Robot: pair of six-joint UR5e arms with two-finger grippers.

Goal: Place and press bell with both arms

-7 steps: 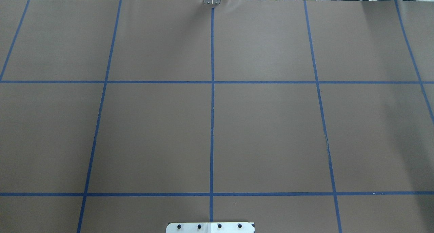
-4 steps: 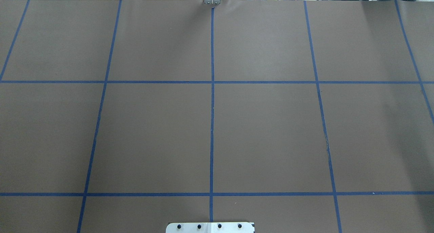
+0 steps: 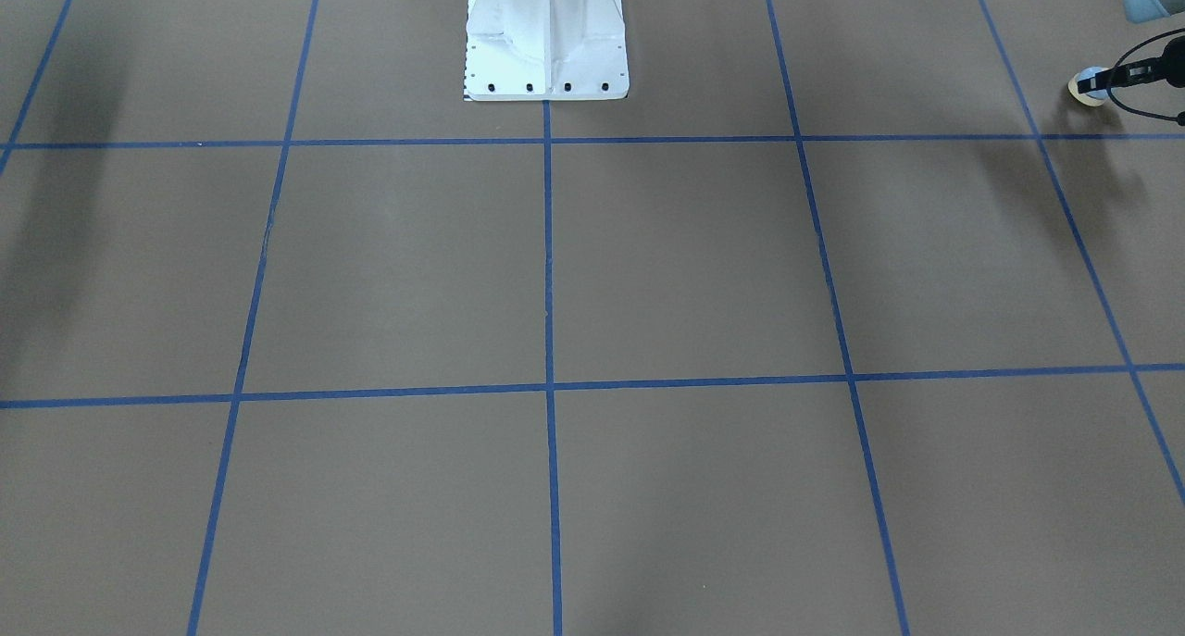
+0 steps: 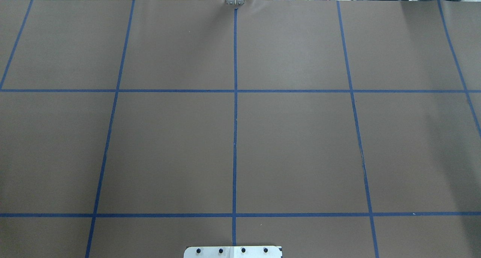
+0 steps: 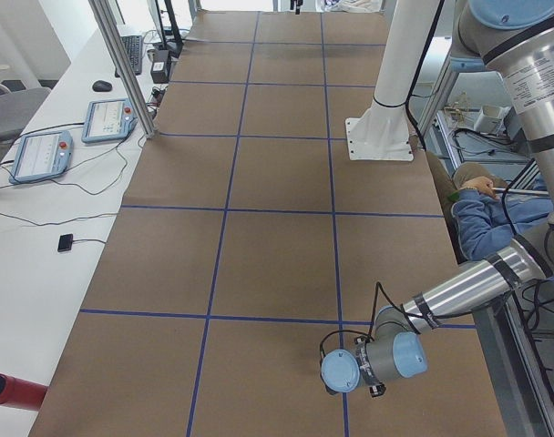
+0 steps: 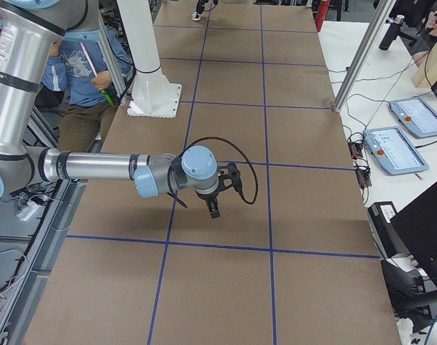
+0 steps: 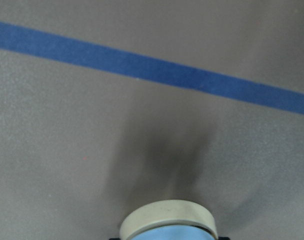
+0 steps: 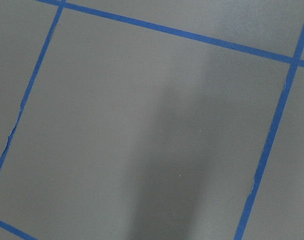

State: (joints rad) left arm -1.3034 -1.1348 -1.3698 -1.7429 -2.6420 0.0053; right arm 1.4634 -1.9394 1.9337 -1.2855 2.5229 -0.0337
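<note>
Over matte brown tabletop (image 3: 685, 266), left hand (image 3: 1103, 81) grips round blue-domed, cream-ringed bell (image 3: 1083, 88); right hand (image 6: 213, 210) open, empty.

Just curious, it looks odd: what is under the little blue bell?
Brown table cover, the shadow of the bell and a blue tape line. The spot below its base is covered.
</note>
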